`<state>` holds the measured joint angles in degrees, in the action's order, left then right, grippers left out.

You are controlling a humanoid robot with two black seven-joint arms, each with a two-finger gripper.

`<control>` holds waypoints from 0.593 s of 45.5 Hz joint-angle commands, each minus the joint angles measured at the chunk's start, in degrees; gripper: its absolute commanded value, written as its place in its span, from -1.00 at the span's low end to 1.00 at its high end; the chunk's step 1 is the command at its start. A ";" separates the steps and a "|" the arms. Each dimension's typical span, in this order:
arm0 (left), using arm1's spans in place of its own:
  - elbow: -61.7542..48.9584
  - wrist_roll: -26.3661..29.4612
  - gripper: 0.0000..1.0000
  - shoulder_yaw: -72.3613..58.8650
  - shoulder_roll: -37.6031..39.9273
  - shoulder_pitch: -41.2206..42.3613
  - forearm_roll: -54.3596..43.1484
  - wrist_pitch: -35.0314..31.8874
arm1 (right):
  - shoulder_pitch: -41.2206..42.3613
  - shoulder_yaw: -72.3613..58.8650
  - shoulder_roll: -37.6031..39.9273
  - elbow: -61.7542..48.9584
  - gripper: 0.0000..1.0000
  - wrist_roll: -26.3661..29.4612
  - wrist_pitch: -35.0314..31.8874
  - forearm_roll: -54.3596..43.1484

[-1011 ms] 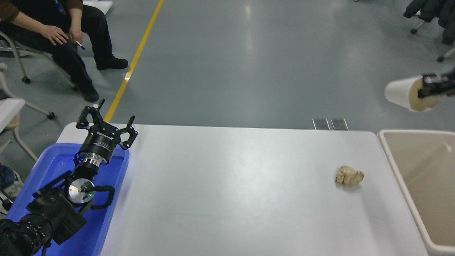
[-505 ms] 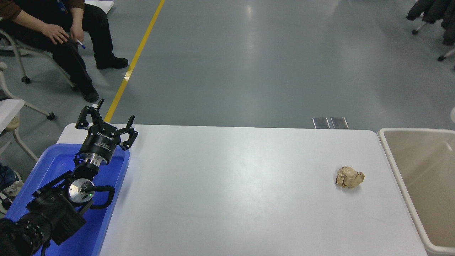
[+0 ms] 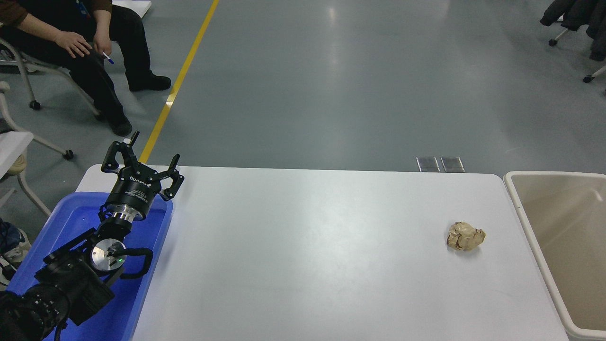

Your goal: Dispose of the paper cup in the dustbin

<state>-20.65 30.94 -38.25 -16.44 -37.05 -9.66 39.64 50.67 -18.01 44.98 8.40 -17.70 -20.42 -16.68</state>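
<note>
The beige dustbin (image 3: 525,208) stands against the table's right edge, its inside showing only bare walls in the part in view. The paper cup is out of view. My right gripper is out of view. My left gripper (image 3: 142,161) is parked over the blue tray at the lower left, open and empty.
A crumpled brown paper ball (image 3: 465,236) lies on the white table (image 3: 307,251) near the dustbin. A blue plastic tray (image 3: 75,222) sits at the table's left end under my left arm. A seated person (image 3: 71,42) is at the far left.
One second ago my right gripper held the paper cup at the right edge above the dustbin. Both have since left the picture to the right. The left arm has not moved.
</note>
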 commanded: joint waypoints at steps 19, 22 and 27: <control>0.00 0.00 1.00 0.02 0.00 -0.04 0.00 -0.09 | -16.31 29.51 -12.10 -8.57 -1.00 11.89 6.97 18.43; 0.00 0.00 1.00 0.02 0.00 -0.04 0.00 -0.09 | -16.83 32.24 -13.42 -8.57 -1.00 14.44 8.46 20.80; 0.00 0.00 1.00 0.02 0.00 -0.04 0.00 -0.09 | -17.10 36.89 -15.53 -8.57 -1.00 18.03 11.54 24.49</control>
<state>-20.65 30.94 -38.23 -16.43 -37.09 -9.67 39.57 35.64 9.76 33.52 0.27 -6.03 -13.37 1.28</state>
